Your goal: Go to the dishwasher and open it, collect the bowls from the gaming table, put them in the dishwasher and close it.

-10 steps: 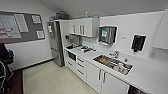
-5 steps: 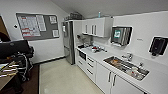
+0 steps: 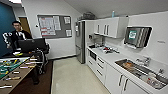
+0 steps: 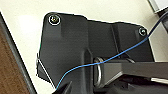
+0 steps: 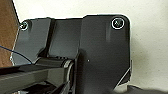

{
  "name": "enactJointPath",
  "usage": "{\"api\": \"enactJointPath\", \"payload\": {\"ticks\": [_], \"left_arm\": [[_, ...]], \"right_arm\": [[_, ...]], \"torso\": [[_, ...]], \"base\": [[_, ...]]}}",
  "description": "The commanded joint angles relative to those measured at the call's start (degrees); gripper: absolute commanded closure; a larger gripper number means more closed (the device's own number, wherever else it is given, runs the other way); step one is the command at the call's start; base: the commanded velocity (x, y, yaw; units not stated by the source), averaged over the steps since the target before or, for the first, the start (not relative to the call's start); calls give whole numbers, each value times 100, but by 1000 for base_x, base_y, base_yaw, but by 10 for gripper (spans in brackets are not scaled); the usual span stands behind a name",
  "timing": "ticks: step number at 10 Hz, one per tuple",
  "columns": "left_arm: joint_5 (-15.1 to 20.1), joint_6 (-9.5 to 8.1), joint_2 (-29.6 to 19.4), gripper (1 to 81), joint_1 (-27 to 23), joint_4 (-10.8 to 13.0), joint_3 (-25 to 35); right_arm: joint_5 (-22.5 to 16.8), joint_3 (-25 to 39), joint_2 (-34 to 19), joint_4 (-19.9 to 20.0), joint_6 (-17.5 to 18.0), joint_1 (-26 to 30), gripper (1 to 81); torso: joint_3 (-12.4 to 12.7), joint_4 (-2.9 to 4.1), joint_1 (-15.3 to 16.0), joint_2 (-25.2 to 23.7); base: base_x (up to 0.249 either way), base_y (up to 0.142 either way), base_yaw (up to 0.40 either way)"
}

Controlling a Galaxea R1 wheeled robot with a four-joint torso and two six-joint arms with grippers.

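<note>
The kitchen run of white cabinets (image 3: 120, 80) lines the right wall beyond a steel fridge (image 3: 80, 41); I cannot pick out the dishwasher. Whether either gripper is spread, I cannot tell.

A pale, glossy floor (image 3: 72, 77) is seen running up the middle of the frame, bordered by dark brown carpet (image 3: 32, 86) at the lower left. Along the right, a white tabletop (image 3: 112, 58) is laid over white cabinets, with a steel sink (image 3: 140, 71) set into it at the lower right and small cluttered items, too blurred to name, resting further back. At the far left, a green-field football table (image 3: 11, 68) with rods is stood on the carpet.
</note>
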Motion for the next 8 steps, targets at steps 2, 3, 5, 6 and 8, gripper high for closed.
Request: {"api": "enactJointPath", "payload": {"ticks": [2,3,5,6,8], "left_arm": [[244,-7,10,10,-261,-11,14],[244,-7,1,10,-261,-11,5],[252,2,-25,10,-261,-11,5],[244,2,-34,10,-261,-3,14],[270,11,-8,10,-261,-3,5]], "right_arm": [[-276,-38,-23,48,1,272,10],[-276,-29,-14,48,-8,272,10],[-432,-2,3,-39,-51,307,10],[-522,-11,4,-66,-78,316,10],[-522,-2,-5,-66,-78,316,10]], "torso": [[0,0,0,0],[0,0,0,0],[0,0,0,0],[0,0,0,0],[0,0,0,0]], "base": [[0,0,354],[0,0,354],[0,0,354],[0,0,354],[0,0,354]]}}
